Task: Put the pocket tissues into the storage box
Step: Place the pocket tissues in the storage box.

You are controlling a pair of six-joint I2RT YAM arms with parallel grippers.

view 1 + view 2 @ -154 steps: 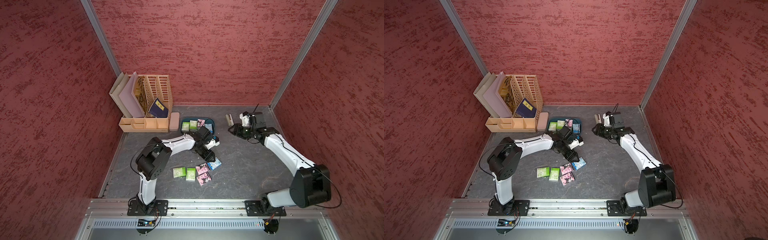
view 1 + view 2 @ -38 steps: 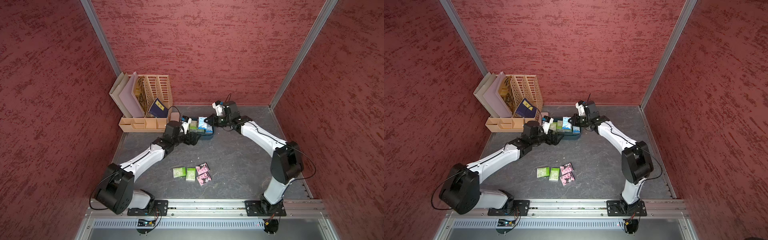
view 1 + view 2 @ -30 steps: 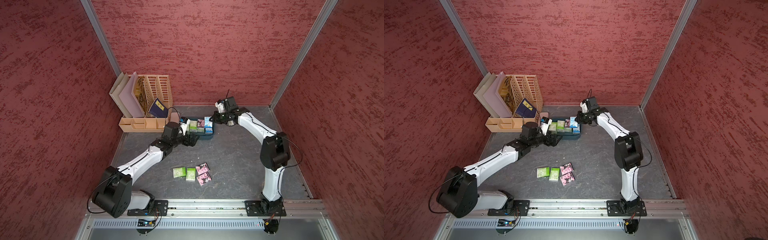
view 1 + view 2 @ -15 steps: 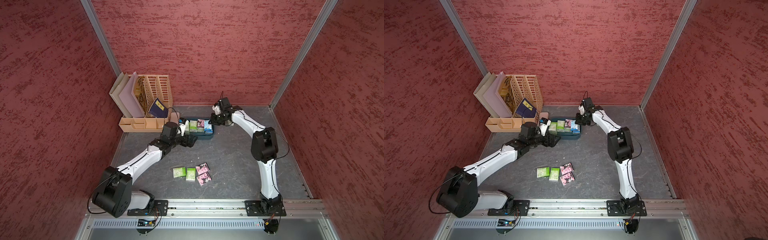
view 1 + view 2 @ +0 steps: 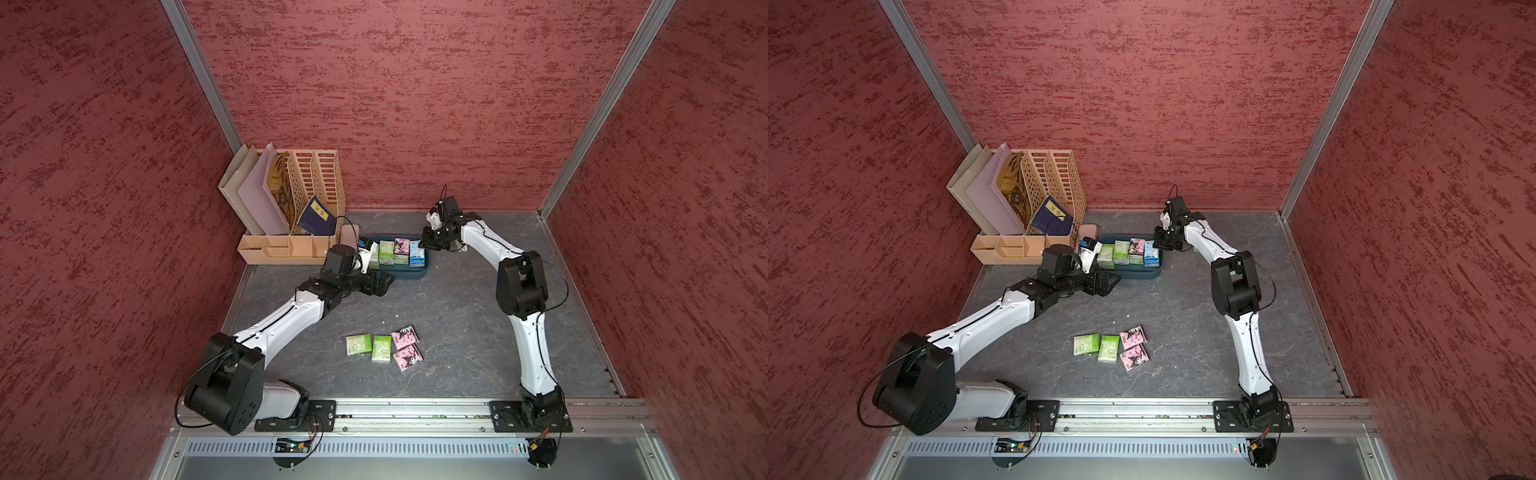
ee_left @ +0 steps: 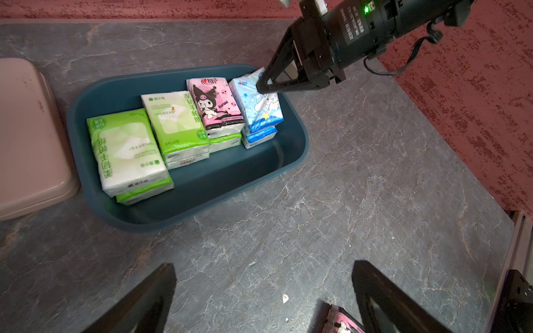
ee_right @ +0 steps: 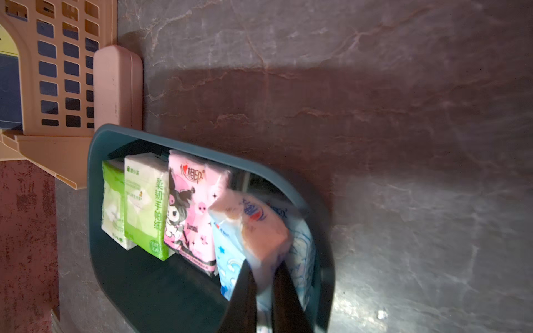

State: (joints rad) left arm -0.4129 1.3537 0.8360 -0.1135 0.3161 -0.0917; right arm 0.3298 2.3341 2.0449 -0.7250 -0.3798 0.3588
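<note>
The storage box [image 5: 409, 275] [image 5: 1142, 276] is a dark teal tray at the back of the table, holding stacked green, pink and blue pocket tissues [image 6: 178, 121]. My right gripper [image 5: 424, 244] [image 7: 265, 274] is at the box's right end, shut on the edge of a light-blue packet [image 7: 248, 225] [image 6: 259, 106] that leans on the blue stack. My left gripper [image 5: 382, 286] [image 6: 264, 266] hangs open over the bare table in front of the box. Two green and two pink packets [image 5: 384, 347] [image 5: 1111, 347] lie loose nearer the front; one pink packet [image 6: 343, 323] shows beside a left finger.
A tall beige slotted file organiser [image 5: 303, 195] stands at the back left. A slim pink case [image 6: 26, 138] [image 7: 116, 83] lies between it and the box. Red walls close in three sides, and a metal rail [image 5: 415, 409] runs along the front.
The right arm's elbow has swung left while its gripper moved left and down to the box's right end with the blue packet. The left gripper has risen and moved back towards the box.
</note>
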